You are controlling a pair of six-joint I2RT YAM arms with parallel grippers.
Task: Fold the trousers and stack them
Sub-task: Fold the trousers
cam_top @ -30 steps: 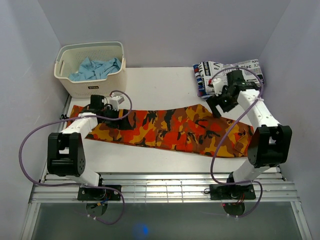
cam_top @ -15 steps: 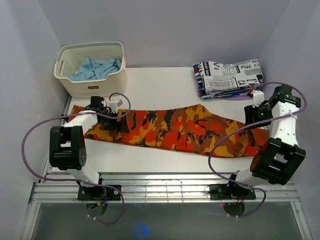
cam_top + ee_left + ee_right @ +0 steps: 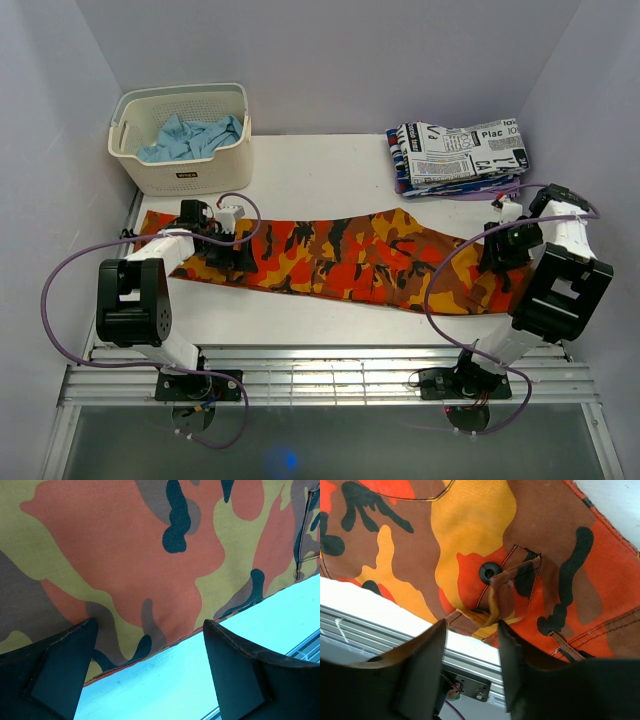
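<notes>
rail: metal rail (image 3: 320, 385) at the near edge carries both arm bases, no cloth on it
trousers: trousers (image 3: 340, 255) lie flat at full length across the near half of the tabletop (image 3: 320, 170), left to right, already folded lengthwise, one leg over the other
left end effector: left end effector (image 3: 150, 625) has its fingers spread wide and straddles the near hem at the left end; low over the cloth, holds nothing
right end effector: right end effector (image 3: 470, 624) has its jaws part-way apart over the near hem at the right end; a curled flap of cloth sits between the fingers, but I see no pinch on it
right end detail: button (image 3: 489, 572) and pocket flap (image 3: 517, 575) just beyond the fingers, so this looks like the waist end
far left: basket (image 3: 128, 140) with a blue cloth (image 3: 190, 135) in it, well apart from the trousers
far right: folded newsprint-lettered garment (image 3: 460, 150) on a small pile, likely the stack target
done: trousers folded lengthwise, both arms posted at opposite ends
left: grip both ends, further folds, then move onto the pile
progress: lengthwise fold made, further folds still to come
</notes>
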